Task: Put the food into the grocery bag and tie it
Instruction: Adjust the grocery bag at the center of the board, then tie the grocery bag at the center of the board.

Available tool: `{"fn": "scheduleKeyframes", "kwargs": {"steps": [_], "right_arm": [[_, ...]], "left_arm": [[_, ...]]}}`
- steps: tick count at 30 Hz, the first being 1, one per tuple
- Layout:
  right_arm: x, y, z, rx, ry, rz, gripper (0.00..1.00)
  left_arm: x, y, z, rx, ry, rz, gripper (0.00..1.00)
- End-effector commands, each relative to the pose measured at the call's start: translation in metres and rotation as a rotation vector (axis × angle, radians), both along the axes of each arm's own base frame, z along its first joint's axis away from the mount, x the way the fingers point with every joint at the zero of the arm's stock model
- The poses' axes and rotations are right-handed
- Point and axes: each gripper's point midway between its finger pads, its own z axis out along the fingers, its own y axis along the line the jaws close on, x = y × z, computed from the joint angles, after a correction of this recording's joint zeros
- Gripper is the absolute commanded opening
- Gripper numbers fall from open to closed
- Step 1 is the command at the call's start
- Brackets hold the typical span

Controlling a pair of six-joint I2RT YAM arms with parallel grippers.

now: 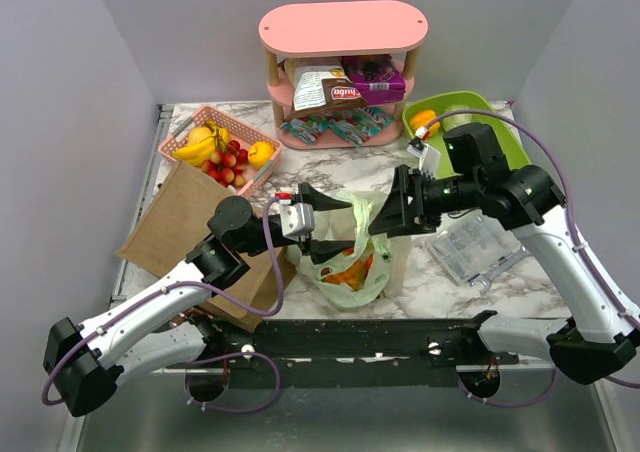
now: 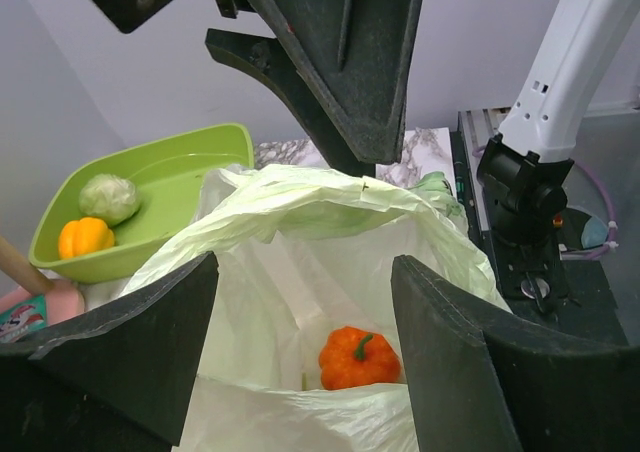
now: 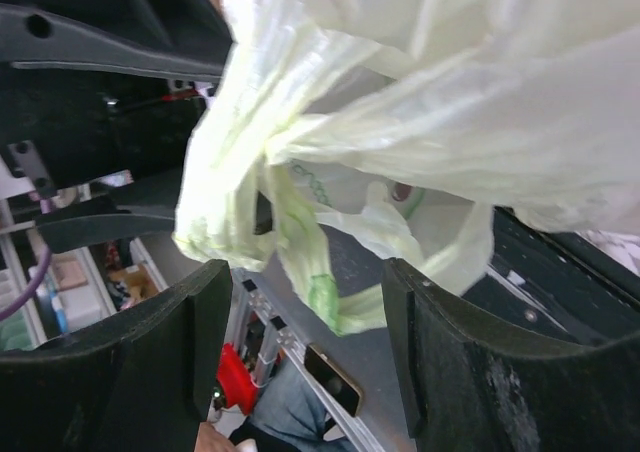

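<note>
My left gripper (image 2: 305,267) is spread wide at the mouth of the crinkly pale-green plastic carrier bag (image 2: 300,207), round orange vegetable (image 2: 358,358) inside. Right gripper's (image 3: 307,272) open too, plastic dangling loose between.

1. The thin, crinkly, translucent plastic carrier bag (image 1: 340,290) is pale green; the round vegetable (image 2: 359,358) inside is orange.
2. The surface (image 1: 380,177) is white marble veined with grey.
3. Upper centre, the oval-topped shelf stand (image 1: 343,27) is pink and its box (image 1: 378,72) purple.
4. At left, the stiff paper bag (image 1: 175,222) is plain brown.
5. Upper right, the shallow plastic tub (image 1: 465,104) is lime green.
</note>
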Motion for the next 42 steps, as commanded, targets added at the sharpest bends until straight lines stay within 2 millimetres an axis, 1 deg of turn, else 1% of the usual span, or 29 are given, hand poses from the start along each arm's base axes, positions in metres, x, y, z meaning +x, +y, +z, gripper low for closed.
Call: {"fn": "scheduleKeyframes", "kwargs": {"steps": [1, 4, 8, 14, 16, 19, 22, 25, 26, 28, 31, 37, 39, 41, 42], "right_arm": [[-0.008, -0.026, -0.008, -0.112, -0.035, -0.066, 0.68], [-0.009, -0.032, -0.016, -0.136, -0.036, -0.089, 0.66], [-0.007, -0.033, -0.021, -0.141, -0.037, -0.109, 0.61], [0.009, -0.025, -0.016, -0.115, -0.069, -0.14, 0.53], [0.019, -0.026, -0.009, -0.12, -0.109, -0.175, 0.47], [0.035, -0.033, 0.009, -0.12, -0.208, -0.249, 0.48], [0.042, -0.039, 0.013, -0.13, -0.279, -0.273, 0.56], [0.046, -0.042, 0.005, -0.15, -0.312, -0.272, 0.65], [0.047, -0.043, -0.001, -0.162, -0.312, -0.27, 0.67], [0.048, -0.043, -0.011, -0.182, -0.317, -0.253, 0.69], [0.053, -0.04, -0.02, -0.188, -0.331, -0.241, 0.69], [0.063, -0.032, -0.024, -0.177, -0.353, -0.227, 0.64], [0.065, -0.029, -0.025, -0.171, -0.357, -0.215, 0.61], [0.065, -0.026, -0.026, -0.164, -0.359, -0.201, 0.56], [0.065, -0.026, -0.026, -0.161, -0.36, -0.197, 0.5]], "left_arm": [[-0.007, -0.003, 0.016, -0.028, -0.046, -0.043, 0.71], [-0.006, -0.004, 0.016, -0.025, -0.047, -0.042, 0.7], [-0.004, -0.004, 0.013, -0.012, -0.058, -0.028, 0.69], [-0.003, -0.002, 0.015, -0.005, -0.072, -0.022, 0.68], [-0.004, -0.001, 0.016, -0.007, -0.076, -0.022, 0.68], [-0.005, 0.0, 0.019, -0.019, -0.082, -0.018, 0.68], [-0.007, 0.002, 0.024, -0.034, -0.084, -0.017, 0.68], [-0.008, 0.004, 0.026, -0.044, -0.087, -0.017, 0.68], [-0.008, 0.004, 0.026, -0.043, -0.085, -0.016, 0.68], [-0.007, 0.003, 0.024, -0.04, -0.084, -0.013, 0.67], [-0.004, 0.003, 0.019, -0.034, -0.074, 0.0, 0.66], [-0.003, 0.005, 0.01, -0.018, -0.071, 0.015, 0.66], [-0.001, 0.006, 0.008, -0.006, -0.074, 0.027, 0.64], [0.002, 0.007, 0.006, 0.015, -0.069, 0.037, 0.61], [0.002, 0.008, 0.005, 0.025, -0.061, 0.036, 0.59]]}}
